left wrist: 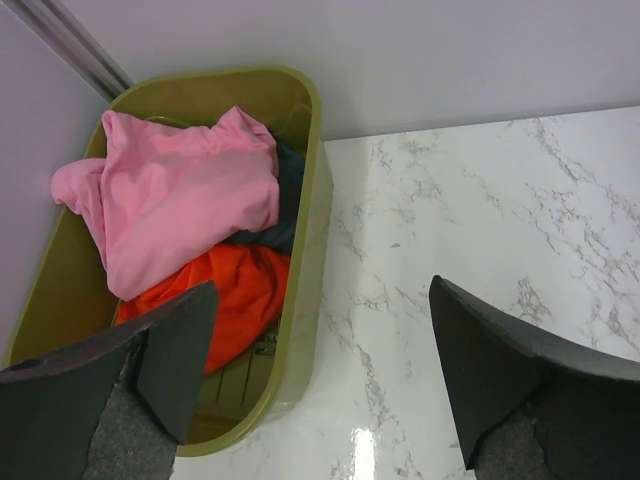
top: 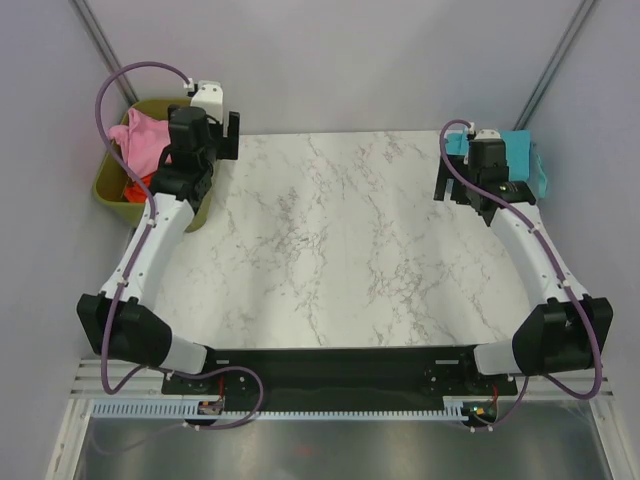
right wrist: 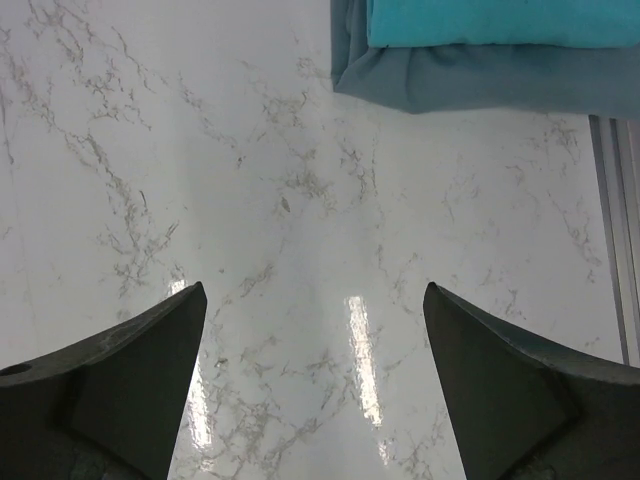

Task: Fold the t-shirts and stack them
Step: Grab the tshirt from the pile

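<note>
A light pink t-shirt (top: 145, 143) lies crumpled on top in the olive-green tub (top: 108, 192) at the table's far left. In the left wrist view the pink shirt (left wrist: 180, 200) covers an orange shirt (left wrist: 238, 295) and a dark blue-grey cloth (left wrist: 288, 195). My left gripper (top: 196, 165) hangs open and empty (left wrist: 322, 290) over the tub's right rim (left wrist: 312, 230). A folded turquoise shirt (top: 524, 160) lies on a folded slate blue shirt (right wrist: 470, 80) at the far right corner; the turquoise one also shows in the right wrist view (right wrist: 500, 20). My right gripper (top: 490, 190) is open and empty (right wrist: 315, 290) above bare table, just short of that stack.
The white marble table (top: 340, 240) spreads between the two arms. Grey walls close in behind and at both sides. The table's right edge with a metal rail (right wrist: 615, 200) runs beside the folded stack.
</note>
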Available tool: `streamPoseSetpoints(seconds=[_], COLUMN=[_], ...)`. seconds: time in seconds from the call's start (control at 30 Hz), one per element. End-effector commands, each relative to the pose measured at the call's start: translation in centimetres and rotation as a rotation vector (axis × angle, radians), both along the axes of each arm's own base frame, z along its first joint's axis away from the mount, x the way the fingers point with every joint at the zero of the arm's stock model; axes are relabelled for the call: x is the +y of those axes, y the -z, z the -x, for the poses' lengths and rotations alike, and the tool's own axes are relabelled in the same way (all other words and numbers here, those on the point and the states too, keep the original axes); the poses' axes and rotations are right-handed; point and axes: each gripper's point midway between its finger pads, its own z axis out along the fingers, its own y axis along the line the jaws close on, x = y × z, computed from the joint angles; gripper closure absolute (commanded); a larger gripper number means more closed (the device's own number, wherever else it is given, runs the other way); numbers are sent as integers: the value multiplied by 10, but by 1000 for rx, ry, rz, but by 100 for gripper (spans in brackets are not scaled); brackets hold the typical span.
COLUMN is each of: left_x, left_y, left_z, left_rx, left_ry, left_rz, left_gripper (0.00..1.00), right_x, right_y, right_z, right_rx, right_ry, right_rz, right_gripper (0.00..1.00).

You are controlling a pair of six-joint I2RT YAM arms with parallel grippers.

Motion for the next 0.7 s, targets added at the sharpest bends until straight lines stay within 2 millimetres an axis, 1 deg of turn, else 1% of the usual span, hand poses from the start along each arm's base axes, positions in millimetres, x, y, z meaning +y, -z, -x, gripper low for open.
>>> streamPoseSetpoints(seconds=[0.0,0.03,0.07,0.1,0.13,0.17,0.2,0.23,0.27,0.3,0.33,0.37,0.4,0.43,0.47,0.5,0.53,0.57,0.6,0.63,0.67], left_x=[30,34,33,43,43,43,52,56,58,73,80,92,98,106,115,132,138,143,152,154,156], left_y=[1,8,11,19,31,29,34,42,48,53,59,64,67,57,60,83,92,77,103,89,94], left_z=[-11,-14,-18,-19,-25,-28,-29,-31,-36,-39,-41,-50,-55,-61,-65,-74,-81,-86,-98,-106,-110], left_rx=[-32,-13,0,36,76,85,97,118,136,150,173,185,194,173,189,248,278,284,339,314,331], left_ry=[-84,-72,-35,-32,-5,29,19,20,29,2,-12,-16,-22,-29,-45,-76,-81,-88,-97,-93,-82], left_rz=[30,18,2,-8,-14,-18,-21,-29,-32,-31,-27,-14,-7,2,10,26,44,54,62,50,28], left_gripper=[6,6,9,9,10,11,11,11,11,11,11,11,9,5,3,3,4,5,5,7,9], right_x=[10,18,22,28,41,50,54,58,64,67,70,77,81,84,86,88,90,93,96,98,99], right_y=[-20,-18,-14,-12,-10,-8,-7,-1,-3,-1,8,7,9,15,18,10,20,10,9,18,12], right_z=[-15,-15,-16,-16,-15,-14,-14,-15,-18,-21,-26,-29,-32,-38,-41,-49,-54,-62,-65,-68,-75], right_rx=[-78,-71,-54,-44,-36,-31,-32,-18,-24,-14,8,2,0,7,14,-2,33,13,14,42,31], right_ry=[-18,-60,-117,-171,-264,-339,-415,-440,-467,-455,-453,-477,-497,-509,-510,-514,-508,-519,-540,-550,-553], right_rz=[-51,-73,-51,-51,-72,-77,-43,-55,-78,-106,-125,-149,-165,-176,-186,-195,-213,-216,-227,-231,-228], right_gripper=[2,2,2,2,2,2,2,2,2,2,2,2,2,2,2,2,2,2,2,2,2])
